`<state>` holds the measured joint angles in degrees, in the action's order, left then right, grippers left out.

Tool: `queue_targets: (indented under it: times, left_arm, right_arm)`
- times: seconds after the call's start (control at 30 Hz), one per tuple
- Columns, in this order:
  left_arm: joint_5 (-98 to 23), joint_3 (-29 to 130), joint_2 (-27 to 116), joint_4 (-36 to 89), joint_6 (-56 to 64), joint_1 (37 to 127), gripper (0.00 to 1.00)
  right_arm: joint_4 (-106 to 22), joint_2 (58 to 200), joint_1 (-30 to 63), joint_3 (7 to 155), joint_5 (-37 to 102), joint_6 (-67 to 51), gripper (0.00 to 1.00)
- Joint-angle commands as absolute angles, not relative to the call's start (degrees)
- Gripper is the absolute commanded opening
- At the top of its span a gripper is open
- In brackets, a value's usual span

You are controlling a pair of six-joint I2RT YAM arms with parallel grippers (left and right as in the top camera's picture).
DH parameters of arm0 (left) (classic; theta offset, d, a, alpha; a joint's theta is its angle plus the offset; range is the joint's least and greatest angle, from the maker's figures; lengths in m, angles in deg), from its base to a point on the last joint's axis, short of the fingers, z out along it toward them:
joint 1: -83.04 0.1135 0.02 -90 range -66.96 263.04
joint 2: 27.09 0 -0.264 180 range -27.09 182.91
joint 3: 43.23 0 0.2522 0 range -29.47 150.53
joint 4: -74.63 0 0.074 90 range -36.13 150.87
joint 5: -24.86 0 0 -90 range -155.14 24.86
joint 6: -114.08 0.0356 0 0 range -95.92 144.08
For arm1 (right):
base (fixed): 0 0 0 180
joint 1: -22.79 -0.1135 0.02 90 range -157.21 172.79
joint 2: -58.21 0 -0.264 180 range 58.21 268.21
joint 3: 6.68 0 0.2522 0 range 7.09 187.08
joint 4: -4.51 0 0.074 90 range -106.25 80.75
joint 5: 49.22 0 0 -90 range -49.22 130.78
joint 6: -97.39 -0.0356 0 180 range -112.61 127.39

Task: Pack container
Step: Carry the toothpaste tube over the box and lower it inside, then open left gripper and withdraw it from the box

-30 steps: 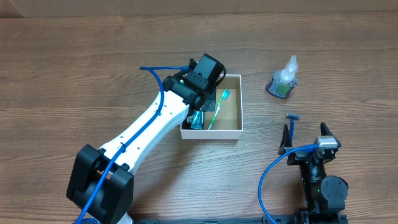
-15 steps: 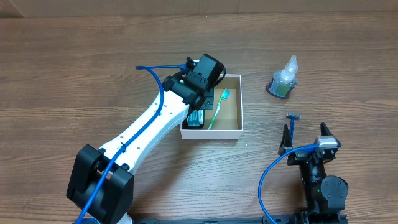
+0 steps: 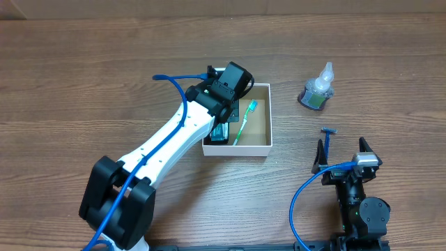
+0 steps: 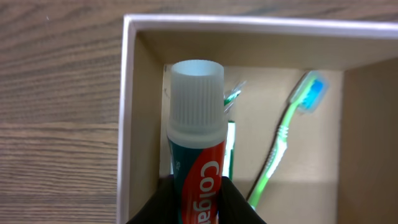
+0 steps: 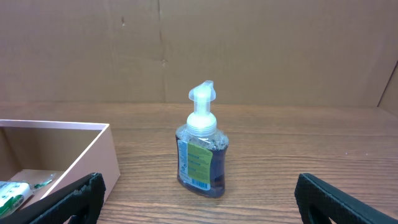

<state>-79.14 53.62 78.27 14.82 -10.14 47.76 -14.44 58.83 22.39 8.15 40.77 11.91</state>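
The container [image 3: 259, 147] is a shallow square box with white walls and a brown inside, at mid-table. My left gripper [image 3: 223, 117] hangs over its left side. In the left wrist view the jaws [image 4: 198, 200] are shut on a red and green toothpaste tube [image 4: 196, 134] with a white cap, held along the box's left wall [image 4: 127, 130]. A green toothbrush [image 3: 244, 124] lies inside the box and shows in the left wrist view [image 4: 285, 146]. My right gripper [image 3: 346, 159] is open and empty, near the table's front right.
A clear pump bottle with dark liquid [image 3: 317, 90] stands right of the box and shows in the right wrist view [image 5: 202, 152]. A blue razor [image 3: 327, 139] lies by my right gripper. A white and green packet [image 5: 12, 193] lies in the box.
My left arm has shifted slightly to the left with the toothpaste tube still in its jaws over the box. The right arm has not moved.
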Motion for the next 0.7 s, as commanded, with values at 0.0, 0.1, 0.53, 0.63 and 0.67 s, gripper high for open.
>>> queue_targets:
  times: [0.0,0.1,0.53,0.63,0.67]
  left_arm:
    - [-80.29,52.86,80.18,14.63,-11.1,47.49,0.21]
    - [-80.45,52.86,80.44,14.52,-11.08,47.56,0.21]
    - [-80.1,55.9,77.16,14.02,-10.93,47.78,0.54]
    - [-80.16,58.65,74.12,12.94,-10.62,47.78,0.57]
    - [-80.4,59.63,73.07,12.4,-10.6,47.8,0.58]
  right_arm:
    - [-14.09,58.4,22.59,7.53,40.64,11.95,1.0]
    - [-14.09,58.4,22.59,7.53,40.64,11.95,1.0]
    - [-14.09,58.4,22.59,7.53,40.64,11.95,1.0]
    - [-14.09,58.4,22.59,7.53,40.64,11.95,1.0]
    - [-14.09,58.4,22.59,7.53,40.64,11.95,1.0]
